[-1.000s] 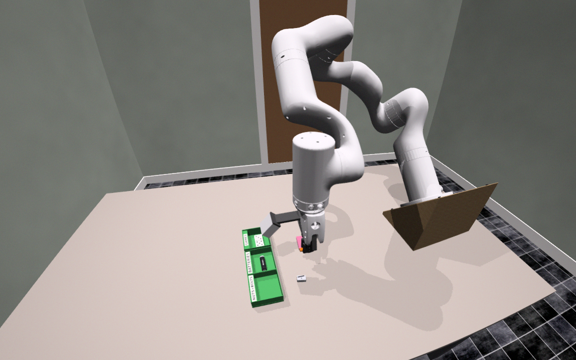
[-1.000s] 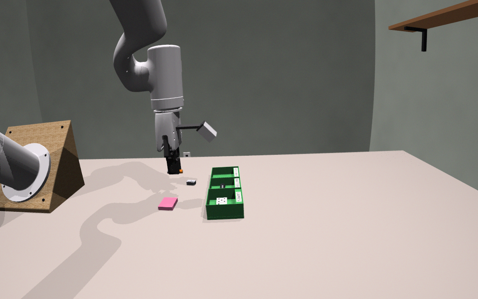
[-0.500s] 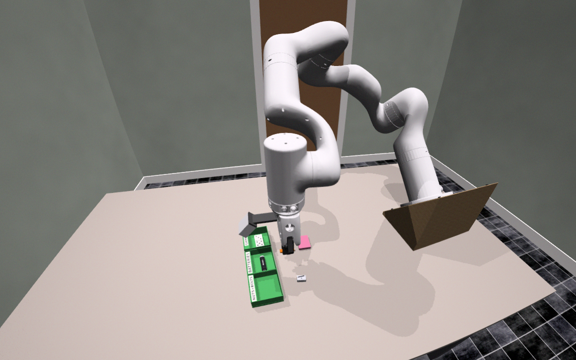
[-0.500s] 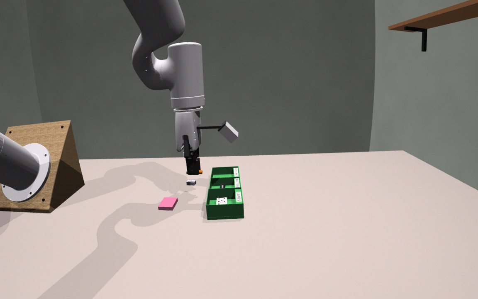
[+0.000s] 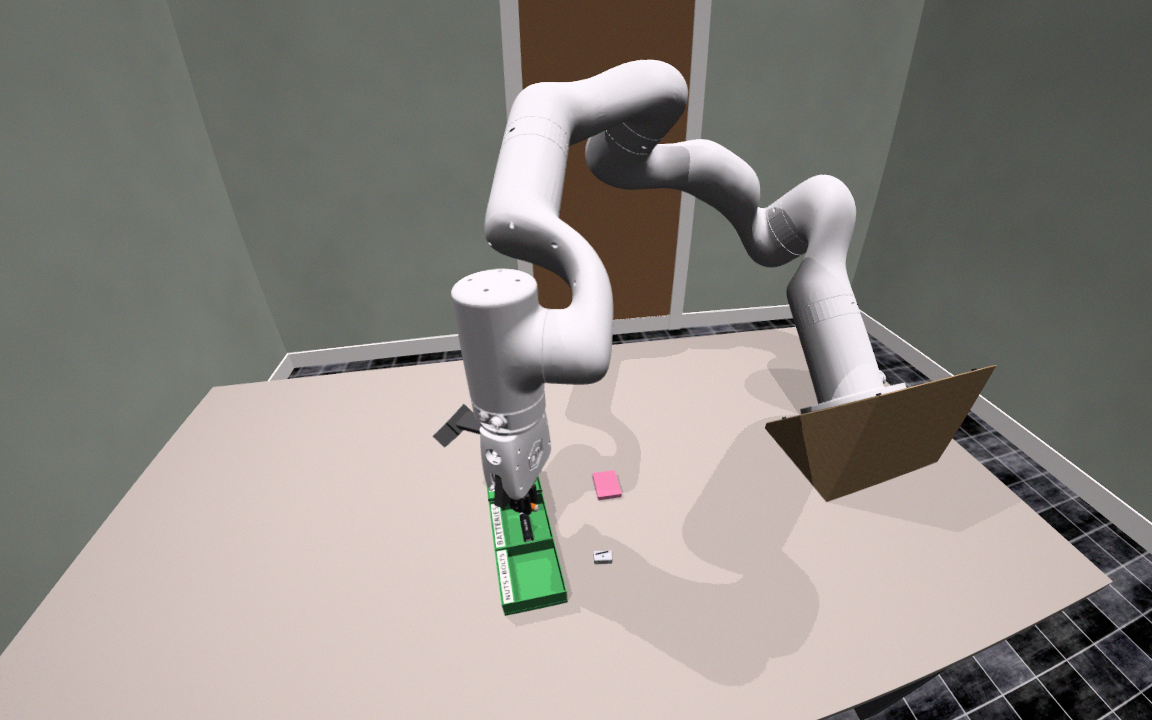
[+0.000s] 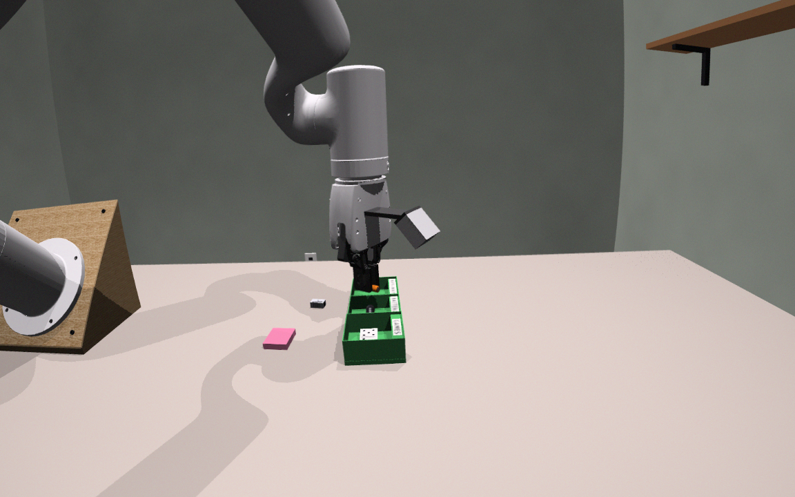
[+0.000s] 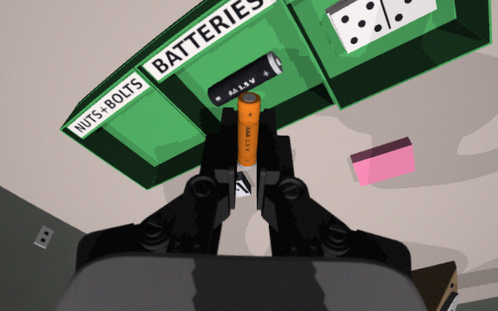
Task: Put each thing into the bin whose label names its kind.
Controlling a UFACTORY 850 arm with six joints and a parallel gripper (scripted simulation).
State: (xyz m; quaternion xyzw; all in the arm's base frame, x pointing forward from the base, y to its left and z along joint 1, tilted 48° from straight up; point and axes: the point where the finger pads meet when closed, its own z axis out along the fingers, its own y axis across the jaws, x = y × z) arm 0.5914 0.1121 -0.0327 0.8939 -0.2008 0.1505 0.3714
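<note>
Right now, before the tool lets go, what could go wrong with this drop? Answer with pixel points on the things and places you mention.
The orange battery (image 5: 533,506) (image 6: 375,288) (image 7: 247,134), gripped in the tool (image 5: 517,507) (image 6: 366,287) (image 7: 247,130), could land on the black battery (image 5: 526,527) (image 6: 370,308) (image 7: 245,79) and roll or bounce. Its grip end sits toward the near wall of the batteries bin (image 5: 517,543) (image 6: 393,303) (image 7: 180,92) in the wrist view, so it might catch the rim. Lowering too far could also knock the tool against a divider and shift the bins.
</note>
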